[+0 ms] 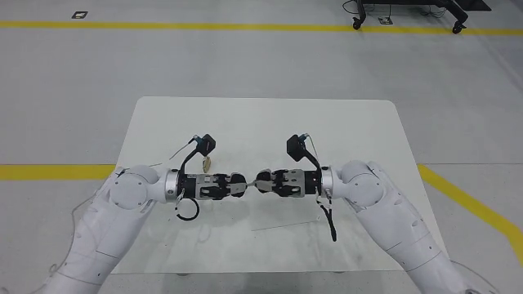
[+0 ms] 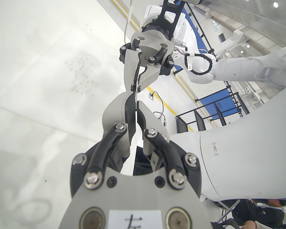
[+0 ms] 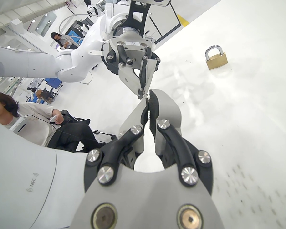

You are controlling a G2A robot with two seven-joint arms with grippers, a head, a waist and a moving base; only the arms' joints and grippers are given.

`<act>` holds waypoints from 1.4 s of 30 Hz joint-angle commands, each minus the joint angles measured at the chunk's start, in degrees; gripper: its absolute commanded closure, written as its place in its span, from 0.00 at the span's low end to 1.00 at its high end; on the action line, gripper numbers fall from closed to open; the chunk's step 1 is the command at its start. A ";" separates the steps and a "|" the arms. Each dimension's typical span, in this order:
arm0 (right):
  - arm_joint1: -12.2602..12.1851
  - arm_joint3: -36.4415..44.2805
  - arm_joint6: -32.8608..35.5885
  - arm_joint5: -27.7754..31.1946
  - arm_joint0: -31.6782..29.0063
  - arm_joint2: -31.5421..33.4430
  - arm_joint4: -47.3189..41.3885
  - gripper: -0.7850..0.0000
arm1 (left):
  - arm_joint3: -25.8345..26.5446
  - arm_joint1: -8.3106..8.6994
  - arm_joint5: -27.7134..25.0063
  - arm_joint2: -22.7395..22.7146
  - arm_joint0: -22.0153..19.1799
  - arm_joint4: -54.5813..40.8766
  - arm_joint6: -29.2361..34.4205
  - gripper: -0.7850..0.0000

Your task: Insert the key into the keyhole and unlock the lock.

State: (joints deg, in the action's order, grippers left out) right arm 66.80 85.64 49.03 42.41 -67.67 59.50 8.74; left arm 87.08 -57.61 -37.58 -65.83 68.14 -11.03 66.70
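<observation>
Key (image 2: 135, 95): small, thin, stiff metal; light and slippery. Probably best pinched flat across the bow, blade left free.
Padlock (image 3: 216, 58): brass, heavier, lying on table (image 1: 343, 122), apart from the key.
Left gripper (image 2: 135, 102): fingers together, pinching the key above the table.
Right gripper (image 3: 149, 97): fingers together on the same key, tip to tip with the left.
</observation>
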 commanded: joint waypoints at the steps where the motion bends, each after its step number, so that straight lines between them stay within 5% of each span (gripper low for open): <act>1: -0.13 0.05 0.19 0.22 0.04 -0.08 -0.23 1.00 | -0.04 0.05 -0.05 0.23 -0.15 0.39 -0.15 1.00; 2: -0.17 0.06 0.15 0.31 0.04 -0.08 -0.33 1.00 | -0.08 0.06 -0.08 0.25 -0.20 0.52 -0.32 0.71; 3: -0.23 0.03 0.08 0.46 0.02 -0.08 -0.44 1.00 | -0.07 0.10 -0.19 0.25 -0.29 1.08 -0.56 0.07; 4: -0.28 0.04 0.05 0.65 0.01 -0.09 -0.51 1.00 | -0.02 0.12 -0.30 0.31 -0.33 1.47 -0.75 0.00; 26: -3.15 -3.80 -10.58 13.18 -6.38 11.89 -4.92 1.00 | 0.67 0.31 -0.62 -0.21 -0.05 1.88 -3.26 0.00; 29: -3.15 -3.80 -10.58 13.18 -6.38 11.89 -4.92 1.00 | 4.80 0.62 2.38 -1.88 1.01 7.83 -7.35 0.00; 33: -3.15 -3.80 -10.58 13.18 -6.38 11.89 -4.92 1.00 | 13.97 2.26 9.46 -11.01 5.03 19.16 -11.70 0.00; 38: -3.15 -3.80 -10.58 13.18 -6.38 11.89 -4.92 1.00 | 30.43 3.93 27.14 -22.12 14.13 42.17 -13.63 0.00; 42: -3.15 -3.80 -10.58 13.18 -6.38 11.89 -4.92 1.00 | 35.88 4.21 33.15 -20.91 18.13 54.08 -11.03 0.00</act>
State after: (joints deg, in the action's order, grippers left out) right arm 63.65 81.85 38.45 55.59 -74.05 71.39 3.82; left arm 122.57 -53.44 -5.30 -87.65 85.86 39.20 54.69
